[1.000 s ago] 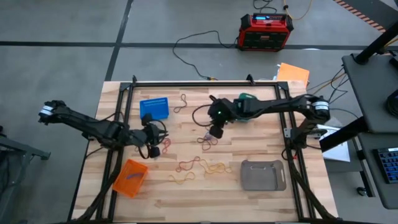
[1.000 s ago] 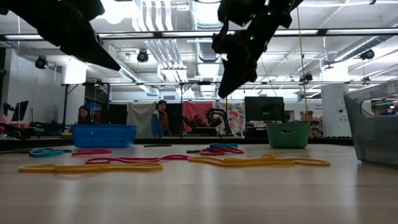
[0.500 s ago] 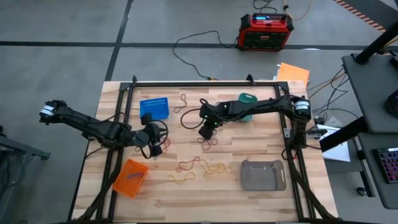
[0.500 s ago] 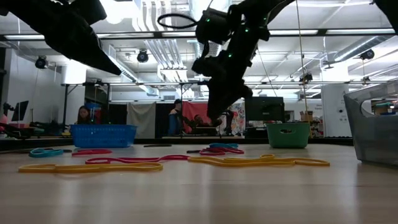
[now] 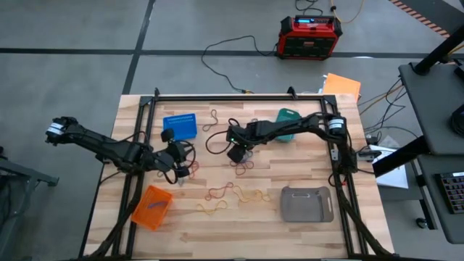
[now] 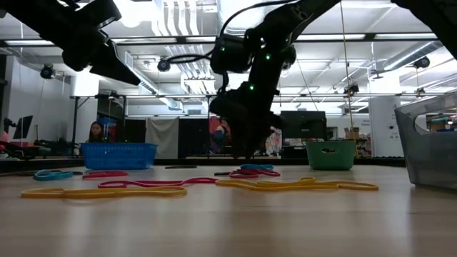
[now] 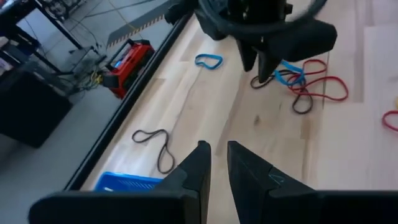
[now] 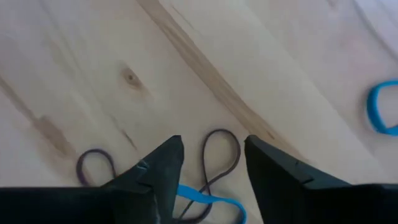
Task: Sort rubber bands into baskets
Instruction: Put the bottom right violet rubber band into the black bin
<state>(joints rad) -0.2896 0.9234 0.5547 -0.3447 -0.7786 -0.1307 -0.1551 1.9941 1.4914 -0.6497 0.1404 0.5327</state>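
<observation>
Now right gripper (image 8: 208,163) open, low over grey rubber band (image 8: 222,149) — long axis between fingers.

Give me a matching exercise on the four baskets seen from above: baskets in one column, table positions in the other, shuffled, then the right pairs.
Column 1:
1. blue basket
2. teal basket
3. orange basket
4. grey basket

Column 2:
A. near edge of the table, left arm's side
B. far part of the table, right arm's side
C. near edge of the table, right arm's side
D. far part of the table, left arm's side

Pairs: 1-D, 2-B, 3-A, 4-C
</observation>
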